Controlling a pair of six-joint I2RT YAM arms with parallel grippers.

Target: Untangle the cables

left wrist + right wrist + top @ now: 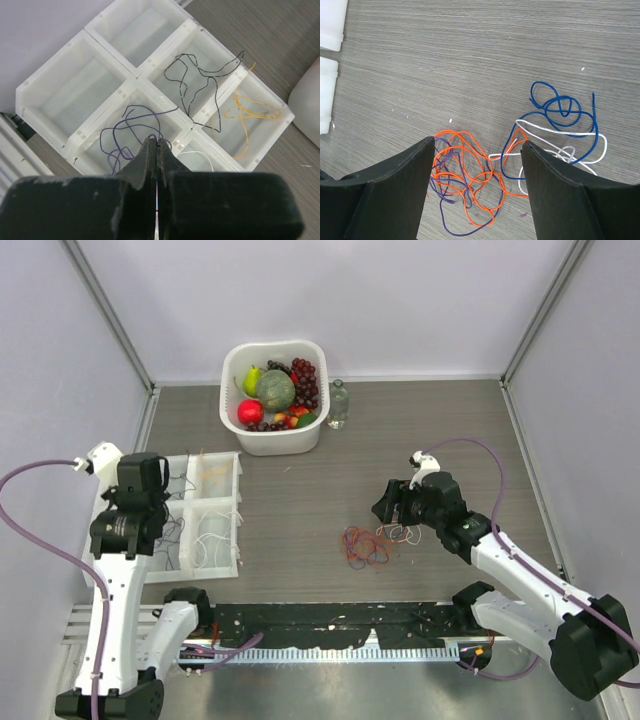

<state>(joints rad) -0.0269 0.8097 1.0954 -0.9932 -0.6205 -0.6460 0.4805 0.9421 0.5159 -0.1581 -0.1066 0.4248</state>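
Observation:
The tangle of cables [367, 545] lies on the table right of centre. In the right wrist view, orange and purple cables [465, 175] are knotted together, with a blue cable [560, 110] and a white cable [570, 135] looped beside them. My right gripper [477, 142] hangs open just above this tangle, one finger on each side, holding nothing. My left gripper [156, 142] is shut over the white compartment tray [50, 85], its tip pinching a purple cable [125, 132] that trails into the compartment below.
Other tray compartments hold a black cable [200, 82], a yellow-orange cable [245, 112] and a white cable [200, 157]. A white basket of fruit [232, 410] and a small clear bottle [338, 403] stand at the back. The tray [240, 510] sits at the left.

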